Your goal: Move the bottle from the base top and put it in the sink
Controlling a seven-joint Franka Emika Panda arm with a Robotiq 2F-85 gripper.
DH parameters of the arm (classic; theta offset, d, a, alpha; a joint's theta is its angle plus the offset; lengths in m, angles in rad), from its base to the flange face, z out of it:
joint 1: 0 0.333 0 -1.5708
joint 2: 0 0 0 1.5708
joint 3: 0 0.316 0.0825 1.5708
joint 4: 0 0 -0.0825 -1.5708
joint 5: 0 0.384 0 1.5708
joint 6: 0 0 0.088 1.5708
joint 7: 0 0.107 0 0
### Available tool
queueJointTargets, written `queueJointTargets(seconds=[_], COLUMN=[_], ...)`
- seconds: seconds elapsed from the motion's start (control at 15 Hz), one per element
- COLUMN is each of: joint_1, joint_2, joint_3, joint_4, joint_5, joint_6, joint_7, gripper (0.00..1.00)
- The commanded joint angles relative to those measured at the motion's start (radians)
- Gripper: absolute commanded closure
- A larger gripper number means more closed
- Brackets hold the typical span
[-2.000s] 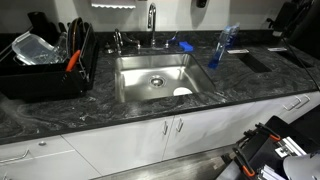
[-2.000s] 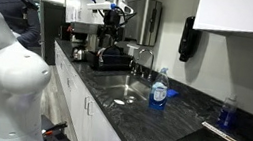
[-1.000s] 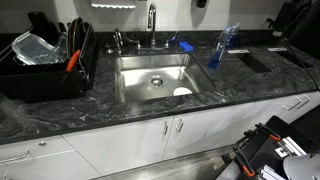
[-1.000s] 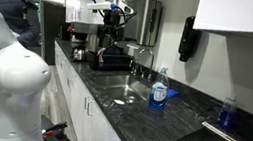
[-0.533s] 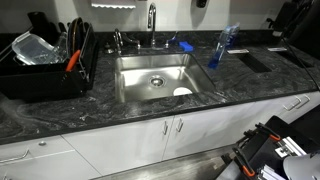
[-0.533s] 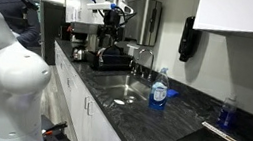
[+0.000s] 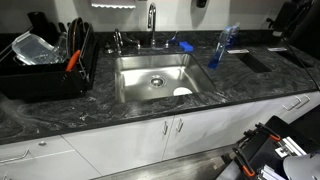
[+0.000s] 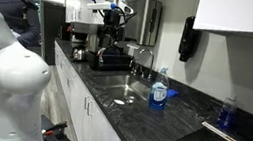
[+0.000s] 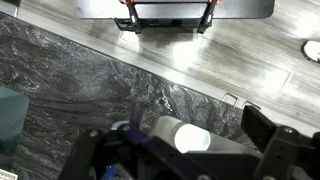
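The blue translucent bottle [image 7: 220,47] stands upright on the dark marbled base top [image 7: 120,120], just right of the steel sink [image 7: 140,88]. It also shows beside the sink in an exterior view [image 8: 160,89]. My gripper [image 8: 113,23] hangs high over the counter's front edge and far from the bottle. In the wrist view its dark fingers [image 9: 180,150] stand wide apart with nothing between them, above the base top's [image 9: 80,90] front edge. The bottle is partly in the wrist view.
A black dish rack [image 7: 45,65] with dishes sits left of the sink. The faucet [image 7: 152,20] and a small flat blue object [image 7: 185,46] are behind the sink. A white round thing [image 7: 182,92] lies in the basin. A dark inset panel [image 7: 252,60] lies right of the bottle.
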Motion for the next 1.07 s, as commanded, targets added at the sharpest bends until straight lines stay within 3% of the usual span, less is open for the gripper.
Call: queueJointTargets(seconds=[0.0, 0.2, 0.6, 1.0], joint_1=[-0.001, -0.008, -0.051, -0.088], joint_2=[0.001, 0.011, 0.092, 0.205], joint_3=[0.001, 0.005, 0.053, 0.076], joint_4=[0.002, 0.010, 0.004, 0.023], joint_5=[0.000, 0.000, 0.007, -0.033], joint_6=[-0.003, -0.001, 0.180, 0.339], joint_7=[0.000, 0.026, 0.368, 0.610], gripper=[0.00, 0.00, 0.00, 0.00])
